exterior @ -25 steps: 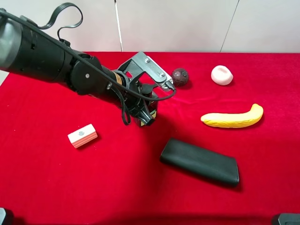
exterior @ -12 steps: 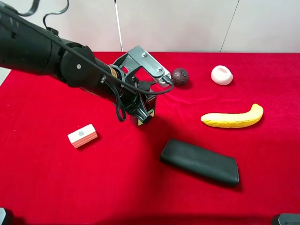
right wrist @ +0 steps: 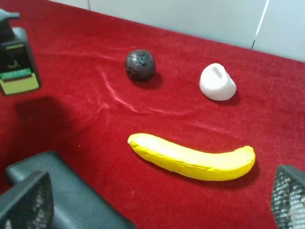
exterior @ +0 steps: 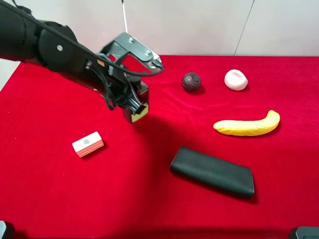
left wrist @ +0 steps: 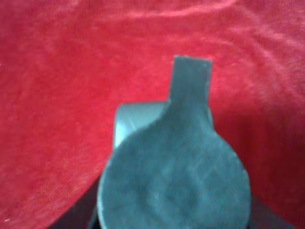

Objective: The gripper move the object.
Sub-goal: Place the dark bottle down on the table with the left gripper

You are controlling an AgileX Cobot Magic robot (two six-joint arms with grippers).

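My left gripper (exterior: 132,99), black with a grey-silver bracket on top, is shut on the dark grey pump bottle (exterior: 139,111) and holds it in the air over the red cloth, left of the middle. The bottle's yellow-green label faces forward. In the left wrist view the black pump head (left wrist: 174,181) fills the lower middle of the frame and hides the jaws. The bottle also shows in the right wrist view (right wrist: 17,64). My right gripper (right wrist: 157,202) is open and empty, its fingers (right wrist: 25,201) wide apart low over the near right of the table.
A pink-and-white block (exterior: 87,144) lies below-left of the bottle. A flat black case (exterior: 213,172) lies front centre. A yellow banana (exterior: 247,125), a dark ball (exterior: 191,81) and a white lump (exterior: 236,79) lie to the right.
My left arm has moved left and up with the pump bottle in its grip, away from the dark ball. Nothing else has moved.
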